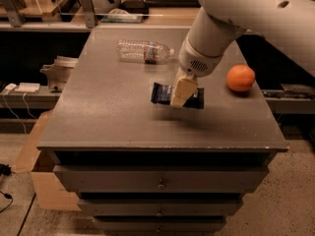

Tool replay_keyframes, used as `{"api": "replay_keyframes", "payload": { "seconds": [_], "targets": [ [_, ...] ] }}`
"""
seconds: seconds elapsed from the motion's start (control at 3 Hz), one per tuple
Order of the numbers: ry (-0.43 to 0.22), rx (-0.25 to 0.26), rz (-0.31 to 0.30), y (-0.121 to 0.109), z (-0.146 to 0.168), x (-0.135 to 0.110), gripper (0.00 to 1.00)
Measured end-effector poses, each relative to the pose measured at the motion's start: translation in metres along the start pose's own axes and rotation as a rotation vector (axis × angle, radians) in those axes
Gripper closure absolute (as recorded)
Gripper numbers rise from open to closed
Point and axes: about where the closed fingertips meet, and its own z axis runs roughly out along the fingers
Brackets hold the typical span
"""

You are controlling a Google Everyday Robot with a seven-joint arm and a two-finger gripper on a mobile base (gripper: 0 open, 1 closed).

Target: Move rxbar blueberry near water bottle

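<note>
Gripper (183, 93) clamped on rxbar blueberry (160, 93), a flat dark navy wrapper held just above the matte grey cabinet top (98, 112), shadow beneath. Clear crinkled water bottle (143, 50) lies on its side farther back. Round orange (240, 77) to the right.

A gray table (98, 112) with drawers (157, 178) fills the middle. The gripper (182, 99) hangs over the table's middle. A cardboard box (47, 191) sits at the lower left on a speckled floor (293, 205). Wooden shelves (49, 26) run along the top. The light is dim.
</note>
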Motion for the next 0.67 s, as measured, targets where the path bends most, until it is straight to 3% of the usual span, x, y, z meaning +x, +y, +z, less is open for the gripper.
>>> {"api": "replay_keyframes", "payload": {
  "seconds": [0.33,0.67],
  "targets": [
    [-0.002,0.010,-0.003,-0.002,-0.004,-0.001,1.00],
    [-0.020,0.046,-0.020,-0.019,-0.004,-0.021,1.00]
  ]
}}
